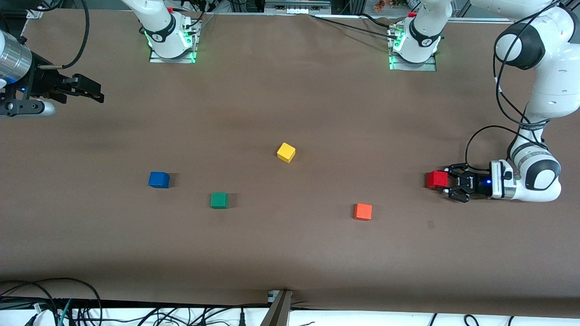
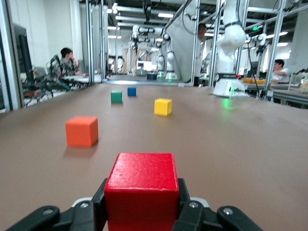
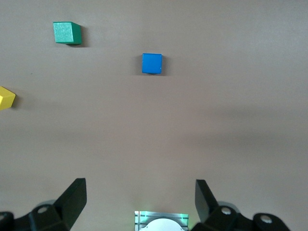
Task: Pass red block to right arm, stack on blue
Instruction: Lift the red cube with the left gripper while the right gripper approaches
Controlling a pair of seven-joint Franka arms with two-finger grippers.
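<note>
The red block (image 1: pixel 435 179) sits at table level at the left arm's end of the table, and my left gripper (image 1: pixel 442 183) lies level with the table, shut on it. In the left wrist view the red block (image 2: pixel 141 190) fills the gap between the black fingers (image 2: pixel 100 202), which press on both its sides. The blue cube (image 1: pixel 158 179) rests on the table toward the right arm's end, also seen as the blue cube (image 3: pixel 152 63) in the right wrist view. My right gripper (image 1: pixel 96 95) waits open and empty in the air over that end of the table, its fingers (image 3: pixel 77 192) wide apart.
A green cube (image 1: pixel 219 200) lies beside the blue one, slightly nearer the front camera. A yellow cube (image 1: pixel 286 152) sits mid-table. An orange cube (image 1: pixel 363 211) lies between the green cube and the red block. The arm bases (image 1: pixel 171 43) stand along the table's back edge.
</note>
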